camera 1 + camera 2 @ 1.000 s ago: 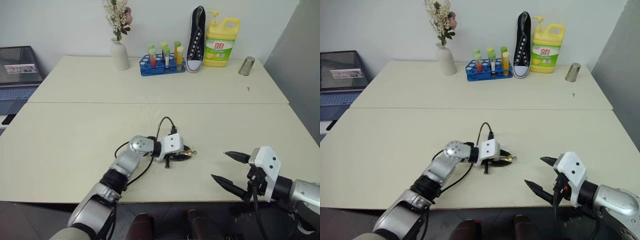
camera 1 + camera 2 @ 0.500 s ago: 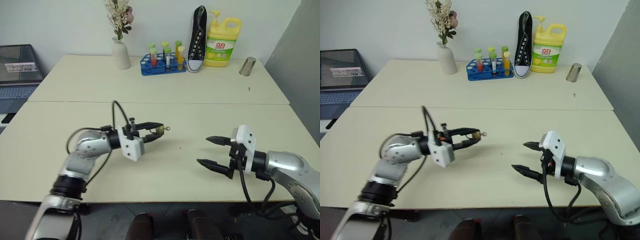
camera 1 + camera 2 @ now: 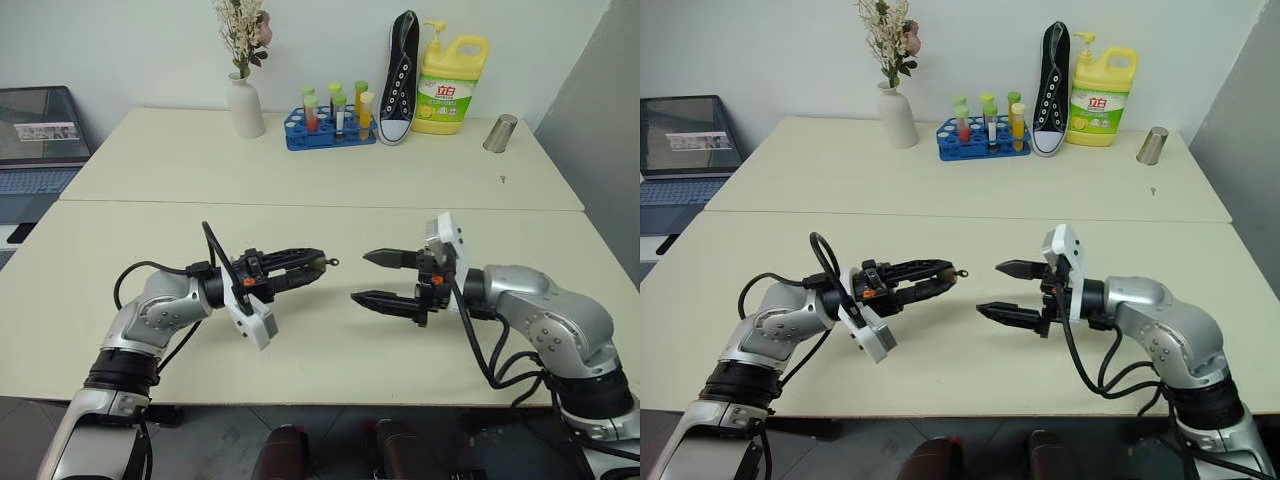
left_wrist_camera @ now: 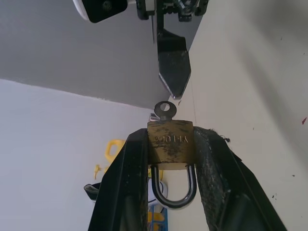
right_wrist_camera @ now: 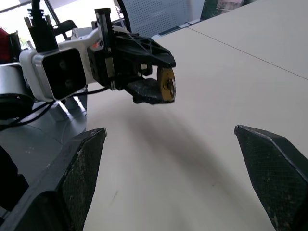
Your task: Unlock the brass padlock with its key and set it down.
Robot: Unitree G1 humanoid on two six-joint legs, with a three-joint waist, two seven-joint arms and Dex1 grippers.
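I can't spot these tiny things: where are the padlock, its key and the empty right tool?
brass padlock (image 4: 170,142), left wrist view, body face.
key (image 4: 165,108), left wrist view, round bow.
right tool (image 3: 372,277), left eye view, between fingertips.

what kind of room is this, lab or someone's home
Probably a lab or test room set up for robot trials: two plain tables pushed together against a bare wall, a laptop at the side, and unrelated props such as a test-tube rack and a shoe.

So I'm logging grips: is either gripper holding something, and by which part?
The left gripper holds the brass padlock by the sides of its body, key sticking out. The right gripper is open, holding nothing.
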